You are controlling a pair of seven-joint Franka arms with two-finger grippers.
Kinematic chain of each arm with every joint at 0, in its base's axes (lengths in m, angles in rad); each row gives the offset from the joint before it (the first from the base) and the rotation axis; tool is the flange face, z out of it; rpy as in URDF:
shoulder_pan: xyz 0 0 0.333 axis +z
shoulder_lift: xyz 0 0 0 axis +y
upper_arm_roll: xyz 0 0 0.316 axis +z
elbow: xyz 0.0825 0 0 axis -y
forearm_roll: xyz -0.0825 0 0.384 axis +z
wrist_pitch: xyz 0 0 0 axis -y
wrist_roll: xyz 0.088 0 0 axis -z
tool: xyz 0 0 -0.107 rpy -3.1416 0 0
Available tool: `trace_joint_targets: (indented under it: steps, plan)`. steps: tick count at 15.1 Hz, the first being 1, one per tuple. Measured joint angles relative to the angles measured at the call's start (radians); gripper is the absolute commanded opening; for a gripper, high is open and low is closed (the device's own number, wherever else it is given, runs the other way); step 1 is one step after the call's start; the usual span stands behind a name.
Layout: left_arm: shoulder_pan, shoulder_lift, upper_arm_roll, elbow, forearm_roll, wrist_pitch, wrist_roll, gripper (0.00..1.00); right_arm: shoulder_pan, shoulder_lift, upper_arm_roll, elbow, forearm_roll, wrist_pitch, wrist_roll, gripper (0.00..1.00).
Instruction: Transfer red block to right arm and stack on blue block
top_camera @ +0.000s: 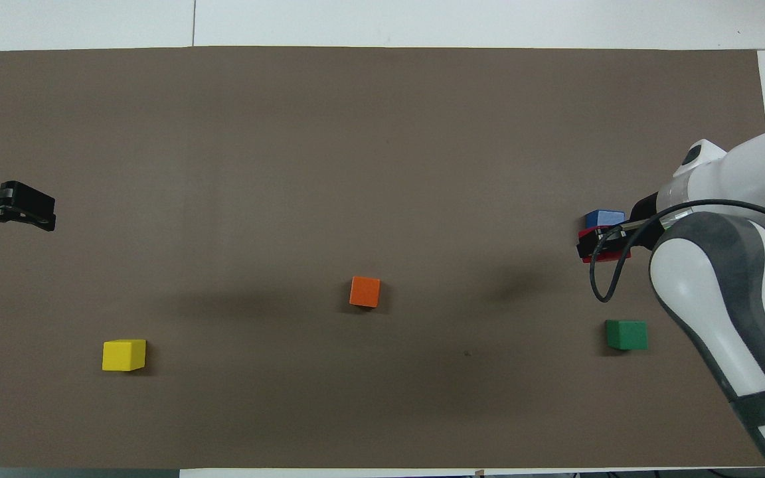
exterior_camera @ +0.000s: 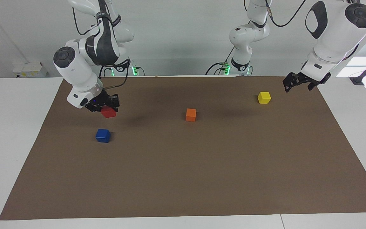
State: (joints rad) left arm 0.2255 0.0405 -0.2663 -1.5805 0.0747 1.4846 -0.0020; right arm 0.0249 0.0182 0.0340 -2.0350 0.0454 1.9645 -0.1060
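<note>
My right gripper (exterior_camera: 107,109) is shut on the red block (exterior_camera: 108,113) and points down, holding it in the air over the mat. The blue block (exterior_camera: 103,135) lies on the mat just below it in the facing view, apart from it. From overhead the red block (top_camera: 605,258) sits in the right gripper (top_camera: 598,244), overlapping the edge of the blue block (top_camera: 605,218) that is nearer the robots. My left gripper (exterior_camera: 297,86) hangs open and holds nothing, over the mat's edge at the left arm's end; it also shows in the overhead view (top_camera: 47,214).
An orange block (exterior_camera: 191,114) lies mid-mat and a yellow block (exterior_camera: 264,97) near the left gripper. A green block (top_camera: 626,334) lies nearer the robots than the blue one. The brown mat (exterior_camera: 183,178) covers the white table.
</note>
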Motion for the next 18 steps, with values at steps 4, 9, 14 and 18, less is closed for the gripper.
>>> trace_joint_targets:
  steps: [4,9,14,18]
  plan:
    - [-0.04,-0.012,0.12,0.0,-0.083,0.022,0.015,1.0,-0.002,0.059,-0.002,-0.054,-0.118,0.121,0.064,0.0]
    - [-0.069,-0.011,0.126,-0.003,-0.086,0.084,0.016,1.0,-0.028,0.088,-0.004,-0.083,-0.152,0.201,0.105,0.0]
    - [-0.084,0.007,0.15,-0.001,-0.086,0.111,0.028,1.0,-0.053,0.1,-0.006,-0.106,-0.152,0.259,0.139,0.0]
    - [-0.089,0.018,0.158,0.003,-0.086,0.12,0.035,1.0,-0.053,0.123,-0.005,-0.112,-0.152,0.311,0.156,0.0]
